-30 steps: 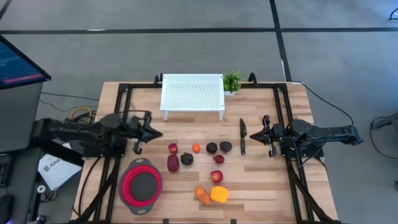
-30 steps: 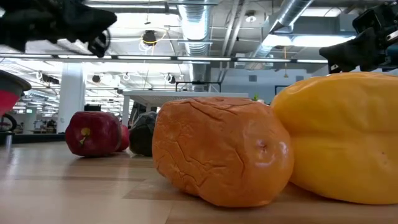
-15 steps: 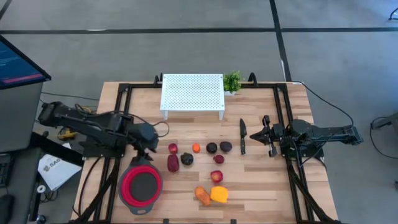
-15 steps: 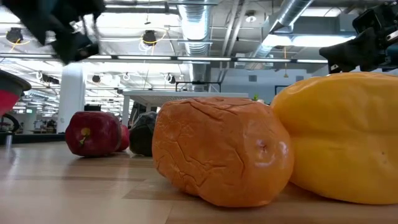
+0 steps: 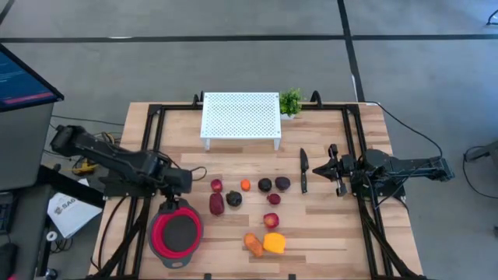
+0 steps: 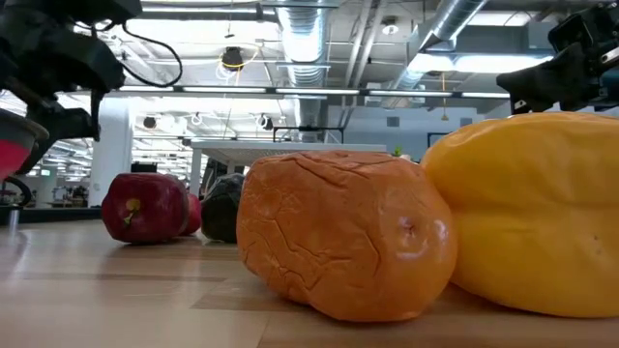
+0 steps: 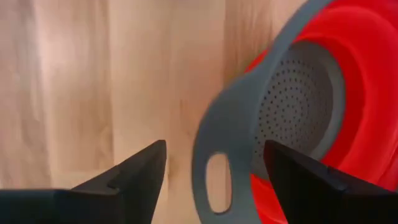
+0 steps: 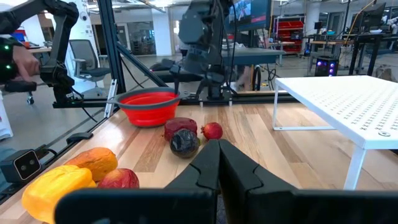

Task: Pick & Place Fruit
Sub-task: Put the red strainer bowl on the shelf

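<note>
Left end effector (image 5: 184, 181): it hangs just above the handle of the red bowl (image 5: 177, 232), at the left side of the wooden surface (image 5: 327, 225); the fingers (image 7: 134, 174) are spread apart with nothing between them, and the grey rim tab of the bowl lies under the gap.
Right end effector (image 5: 333, 165): it waits at the right side, beside the black knife (image 5: 303, 169); its fingers are pressed together — empty.
Fruit (image 5: 250, 204): small pieces lie scattered in the middle of the surface, between the two arms; an orange piece (image 5: 254, 244) touches the yellow piece (image 5: 274, 243) near the front edge.
Bowl: holds no fruit.
White rack (image 5: 240, 117): at the back, a small green plant (image 5: 291, 101) just beside it.
Writing: a partly readable label — "SAG…" on the white box at the lower left, beside the table.
</note>
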Tool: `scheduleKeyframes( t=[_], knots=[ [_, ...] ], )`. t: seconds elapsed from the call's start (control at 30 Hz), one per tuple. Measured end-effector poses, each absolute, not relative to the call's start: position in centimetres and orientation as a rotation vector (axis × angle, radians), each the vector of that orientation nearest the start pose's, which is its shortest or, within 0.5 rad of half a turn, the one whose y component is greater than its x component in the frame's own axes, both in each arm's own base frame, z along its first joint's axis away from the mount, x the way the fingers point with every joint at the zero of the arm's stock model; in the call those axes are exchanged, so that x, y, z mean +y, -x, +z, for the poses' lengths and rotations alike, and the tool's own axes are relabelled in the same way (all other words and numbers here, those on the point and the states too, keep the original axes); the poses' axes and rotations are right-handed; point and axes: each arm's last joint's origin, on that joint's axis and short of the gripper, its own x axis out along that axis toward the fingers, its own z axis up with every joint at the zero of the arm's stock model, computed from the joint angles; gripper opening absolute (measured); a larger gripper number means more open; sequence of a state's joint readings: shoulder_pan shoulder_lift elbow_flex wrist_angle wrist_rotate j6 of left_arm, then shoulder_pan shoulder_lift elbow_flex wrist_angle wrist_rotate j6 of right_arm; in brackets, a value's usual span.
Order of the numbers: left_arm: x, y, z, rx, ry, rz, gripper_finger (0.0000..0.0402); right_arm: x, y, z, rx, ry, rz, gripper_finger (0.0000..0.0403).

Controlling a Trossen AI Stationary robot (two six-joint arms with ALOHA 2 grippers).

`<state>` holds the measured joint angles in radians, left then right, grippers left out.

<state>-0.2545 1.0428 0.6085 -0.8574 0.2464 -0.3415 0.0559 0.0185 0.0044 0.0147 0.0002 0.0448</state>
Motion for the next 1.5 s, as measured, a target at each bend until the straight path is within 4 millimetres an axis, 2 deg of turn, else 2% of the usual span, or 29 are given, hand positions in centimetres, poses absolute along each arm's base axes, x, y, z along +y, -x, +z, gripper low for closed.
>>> scheduleKeyframes(
  t=[0.17,0.37,0.5,0.73,0.83,0.9,1.03,1.23,1.37,1.5],
  knots=[
    [-4.9,-15.5,18.3,1.328,0.275,-0.226,0.0214,0.6,-9.8,16.5,0.001,-0.045,0.056,0.0000],
    [-4.6,-15.7,17.9,1.298,0.286,-0.237,0.0115,0.6,-9.8,16.5,0.001,-0.045,0.056,0.0000],
    [-4.1,-16.2,18.3,1.270,0.325,-0.228,0.0115,0.5,-9.8,16.5,0.001,-0.045,0.056,0.0000],
    [-3.0,-17.6,20.6,1.165,0.361,-0.163,0.0102,0.6,-9.8,16.7,-0.017,-0.019,0.056,0.0000],
    [-2.3,-18.2,21.7,1.117,0.364,-0.141,0.0102,0.5,-9.8,17.7,-0.128,-0.031,0.057,0.0000],
    [-1.7,-18.5,22.4,1.083,0.353,-0.108,0.0099,0.6,-9.6,18.7,-0.222,-0.106,0.068,0.0000],
    [-0.6,-19.0,23.6,1.029,0.335,-0.091,0.0075,0.5,-9.0,20.5,-0.425,-0.191,0.095,0.0000],
    [0.9,-19.6,25.8,0.942,0.262,-0.049,0.0045,0.5,-8.4,21.7,-0.560,-0.216,0.114,0.0000],
    [1.7,-19.9,27.5,0.874,0.220,-0.017,0.0051,0.5,-10.2,20.8,-0.407,-0.226,0.067,0.0000],
    [2.4,-20.5,28.0,0.821,0.226,0.011,0.0050,0.6,-12.6,21.4,-0.303,-0.209,0.050,0.0000]
  ],
)
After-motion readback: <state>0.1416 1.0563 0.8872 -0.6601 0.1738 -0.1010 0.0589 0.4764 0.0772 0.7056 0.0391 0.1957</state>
